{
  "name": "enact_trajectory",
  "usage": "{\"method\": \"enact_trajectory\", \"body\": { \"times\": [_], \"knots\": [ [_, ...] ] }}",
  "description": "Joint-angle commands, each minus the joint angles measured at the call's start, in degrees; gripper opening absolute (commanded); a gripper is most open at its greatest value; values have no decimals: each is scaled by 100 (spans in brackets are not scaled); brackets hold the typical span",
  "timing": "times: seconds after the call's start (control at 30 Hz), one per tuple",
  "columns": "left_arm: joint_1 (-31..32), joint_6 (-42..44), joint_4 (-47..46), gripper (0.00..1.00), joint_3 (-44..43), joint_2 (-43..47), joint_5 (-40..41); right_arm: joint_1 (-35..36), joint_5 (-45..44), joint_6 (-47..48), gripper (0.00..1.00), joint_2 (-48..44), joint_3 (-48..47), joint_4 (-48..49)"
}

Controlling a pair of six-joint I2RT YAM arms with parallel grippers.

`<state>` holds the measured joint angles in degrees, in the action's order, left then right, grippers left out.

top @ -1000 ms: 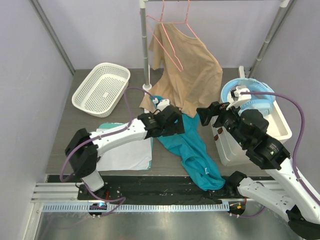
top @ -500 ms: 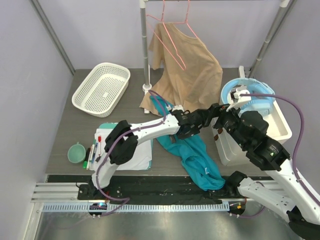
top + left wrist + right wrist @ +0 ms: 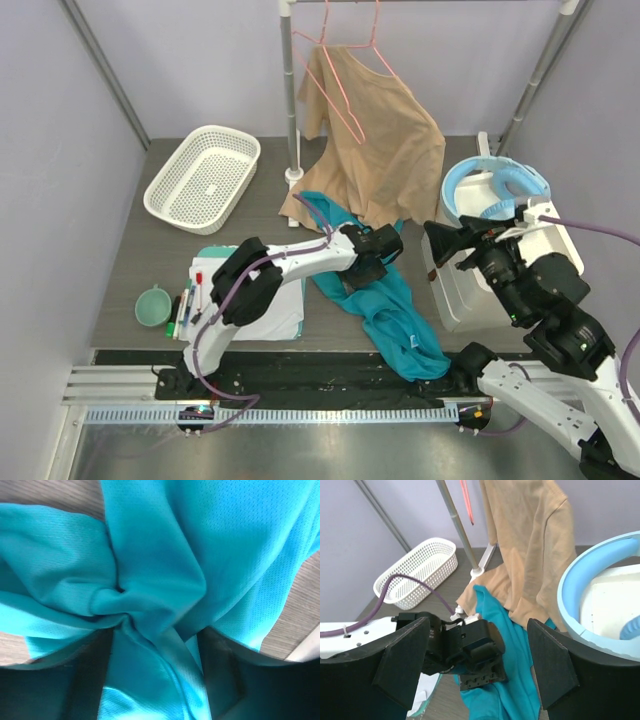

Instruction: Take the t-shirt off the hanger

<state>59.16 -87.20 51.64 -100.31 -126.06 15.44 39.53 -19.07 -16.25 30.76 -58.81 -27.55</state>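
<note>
A tan t-shirt (image 3: 385, 150) hangs half off a pink wire hanger (image 3: 345, 60) on the rail, its hem pooled on the table. It also shows in the right wrist view (image 3: 530, 545). A teal shirt (image 3: 400, 310) lies crumpled on the table below it. My left gripper (image 3: 372, 262) presses down into the teal shirt (image 3: 160, 555). Its jaws stand apart with bunched teal fabric between them (image 3: 155, 670). My right gripper (image 3: 440, 240) is open and empty, held in the air right of the left gripper, and looks down on it (image 3: 479, 630).
A white mesh basket (image 3: 203, 177) stands at the back left. The rack pole (image 3: 291, 100) rises beside the tan shirt. A white bin with a blue ring (image 3: 500, 200) sits at the right. A green cup (image 3: 153, 305), pens and white paper (image 3: 250, 300) lie front left.
My left arm came down onto the teal shirt and now sits on its middle. My right gripper drew back to the right, away from the shirts.
</note>
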Motion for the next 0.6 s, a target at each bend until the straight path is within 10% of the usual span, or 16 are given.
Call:
{"method": "enact_trajectory", "body": {
  "times": [0.0, 0.27, 0.57],
  "knots": [
    [-44, -96, -1286, 50, 994, 221, -94, 11, -308, 8, 84, -176, 10, 66],
    [-80, 835, -2438, 0, 1761, 1293, -138, 11, -185, -98, 83, -220, 132, 4],
    [-88, 2373, -3914, 0, 2647, 2646, -568, 11, -369, -27, 83, -334, 291, 39]
  ]
}}
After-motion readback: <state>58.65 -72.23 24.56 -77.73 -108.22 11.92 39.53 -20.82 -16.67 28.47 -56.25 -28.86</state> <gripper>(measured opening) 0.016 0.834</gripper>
